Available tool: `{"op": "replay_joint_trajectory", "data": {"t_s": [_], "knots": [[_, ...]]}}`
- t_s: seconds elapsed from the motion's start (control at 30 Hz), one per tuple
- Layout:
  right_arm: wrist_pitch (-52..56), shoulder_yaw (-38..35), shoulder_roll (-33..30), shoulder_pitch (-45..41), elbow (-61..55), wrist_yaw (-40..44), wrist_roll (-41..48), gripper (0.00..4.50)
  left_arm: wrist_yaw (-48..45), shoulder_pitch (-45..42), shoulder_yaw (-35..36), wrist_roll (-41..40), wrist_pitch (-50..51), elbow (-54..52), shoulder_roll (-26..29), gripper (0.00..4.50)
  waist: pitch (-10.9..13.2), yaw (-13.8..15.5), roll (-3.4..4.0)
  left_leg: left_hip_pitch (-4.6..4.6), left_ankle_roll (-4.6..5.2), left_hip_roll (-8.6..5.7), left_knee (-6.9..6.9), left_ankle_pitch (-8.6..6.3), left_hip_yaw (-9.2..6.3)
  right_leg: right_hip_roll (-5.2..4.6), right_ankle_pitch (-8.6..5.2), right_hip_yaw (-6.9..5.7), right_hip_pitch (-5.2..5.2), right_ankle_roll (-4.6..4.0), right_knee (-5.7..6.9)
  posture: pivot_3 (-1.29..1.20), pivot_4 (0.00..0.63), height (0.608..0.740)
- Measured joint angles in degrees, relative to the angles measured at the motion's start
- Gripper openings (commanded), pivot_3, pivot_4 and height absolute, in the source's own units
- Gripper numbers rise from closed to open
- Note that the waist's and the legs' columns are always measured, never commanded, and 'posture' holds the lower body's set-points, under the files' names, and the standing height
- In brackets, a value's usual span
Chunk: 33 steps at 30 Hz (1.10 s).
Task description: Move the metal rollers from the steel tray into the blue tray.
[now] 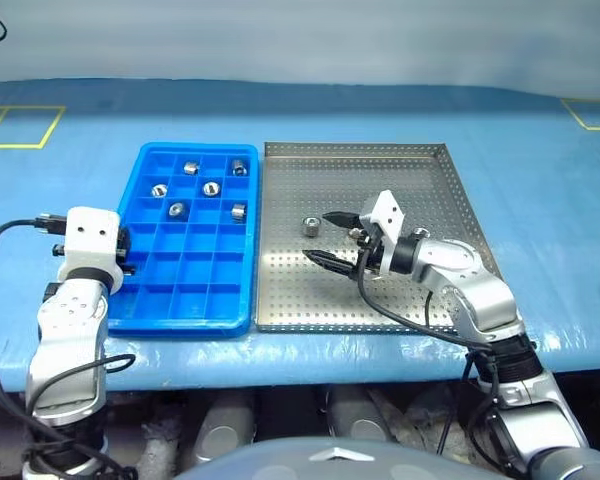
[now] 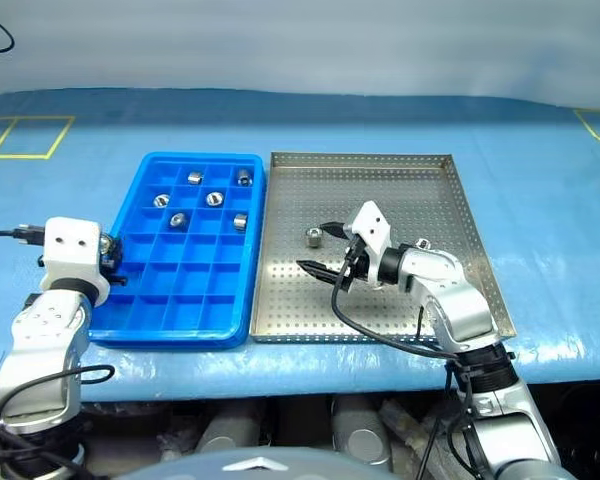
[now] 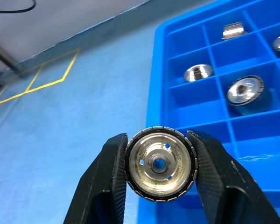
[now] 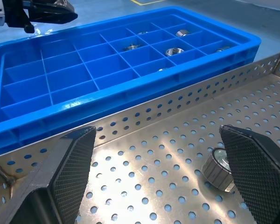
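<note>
My left gripper [image 3: 157, 140] is shut on a metal roller [image 3: 159, 163], held end-on between its two fingers. It hovers at the near-left edge of the blue tray [image 1: 195, 272]. Several rollers [image 1: 211, 188] lie in the far compartments of that tray. One roller [image 1: 311, 225] stands on the perforated floor of the steel tray [image 1: 410, 180], left of centre. My right gripper [image 1: 330, 238] is open and low over the steel tray, pointing left. The roller [image 4: 218, 170] sits just ahead of it, close to one fingertip [image 4: 233, 140].
The two trays sit side by side on a blue table cover, the blue one on the left. Yellow tape squares [image 1: 20, 127] mark the far corners. The table's front edge [image 1: 310, 375] runs just below the trays. A black cable [image 1: 0, 240] loops from my left wrist.
</note>
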Motion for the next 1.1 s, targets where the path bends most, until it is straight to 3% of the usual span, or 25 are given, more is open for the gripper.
{"op": "replay_joint_trajectory", "data": {"t_s": [0.5, 0.77, 0.9, 1.1], "knots": [[-0.1, -0.3, -0.4, 1.2, -1.2, -0.5, -0.9, 4.50, 0.2, -4.0, -4.4, 0.7, -4.1, 9.6, -1.9, 1.71, 0.0, 0.0, -0.01, -0.08, -0.06, -0.01, 0.00, 0.00, -0.23, -0.24, -0.02, -0.23, 0.01, -0.07, -0.04, -0.02, 0.150, 0.740], [-0.1, -0.4, -0.5, 1.3, -1.7, -0.6, -0.9, 4.50, -1.0, -3.9, -4.2, -0.5, -4.0, 9.6, -2.1, 4.29, 0.0, 0.0, -0.01, -0.08, -0.07, -0.01, 0.00, 0.00, -0.25, -0.25, -0.02, -0.25, 0.03, -0.07, -0.04, -0.01, 0.150, 0.740], [-0.1, -0.4, -0.5, 1.3, -1.7, -0.7, -0.9, 4.50, -1.2, -4.3, -3.9, -1.8, -5.2, 9.5, -3.8, 4.29, 0.0, 0.0, -0.01, -0.08, -0.08, -0.02, 0.01, 0.01, -0.26, -0.26, -0.02, -0.26, 0.04, -0.07, -0.04, -0.04, 0.150, 0.740], [-0.2, -2.5, -1.1, 3.0, -3.6, -2.5, -1.0, 4.50, -8.7, -12.0, -7.7, -11.2, -12.1, 7.6, -9.9, 4.29, 0.0, 0.2, 0.00, -0.26, -0.06, -0.16, 0.16, 0.00, -0.43, -0.44, -0.01, -0.47, 0.08, -0.07, -0.10, -0.11, 0.150, 0.740]]}}
